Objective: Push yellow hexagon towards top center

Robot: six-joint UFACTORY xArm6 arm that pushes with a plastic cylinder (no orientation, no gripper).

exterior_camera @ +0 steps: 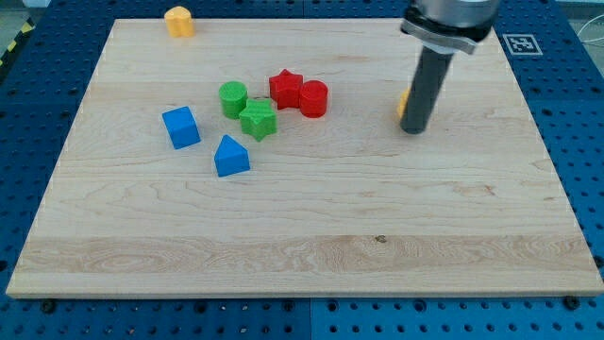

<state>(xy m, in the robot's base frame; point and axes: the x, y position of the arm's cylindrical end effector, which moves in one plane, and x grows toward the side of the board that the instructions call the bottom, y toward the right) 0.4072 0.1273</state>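
A yellow block shows only as a thin sliver at the left side of my dark rod, right of the board's centre; its shape is hidden. My tip rests on the board just below and to the right of that sliver, touching or nearly touching it. A second yellow block sits at the board's top left edge; its shape is not clear either. I cannot tell which of the two is the hexagon.
A cluster lies left of centre: red star, red cylinder, green cylinder, green star. A blue cube and a blue triangular block lie lower left. The wooden board has a blue pegboard around it.
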